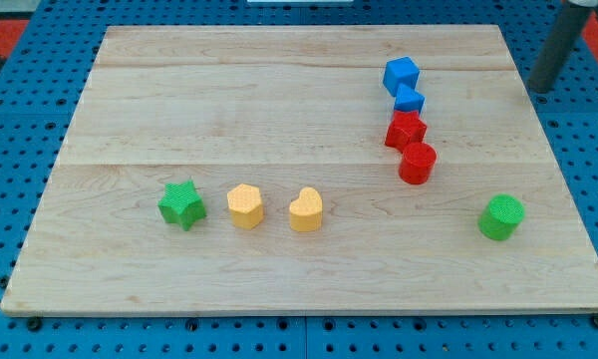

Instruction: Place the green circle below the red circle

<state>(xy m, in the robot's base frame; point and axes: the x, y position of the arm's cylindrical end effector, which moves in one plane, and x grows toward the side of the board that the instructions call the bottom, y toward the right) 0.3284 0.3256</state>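
The green circle (501,216) stands near the board's right edge, low in the view. The red circle (418,163) is up and to its left, at the bottom of a chain of touching blocks: a red star (405,129), a blue block (410,99) and a blue cube (401,75) above it. My tip (544,90) is at the view's upper right, just off the board's right edge, well above the green circle and to the right of the blue blocks. It touches no block.
A green star (181,204), a yellow hexagon (245,206) and a yellow heart (306,210) sit in a row at the lower left of the wooden board (279,100). A blue pegboard (20,150) surrounds the board.
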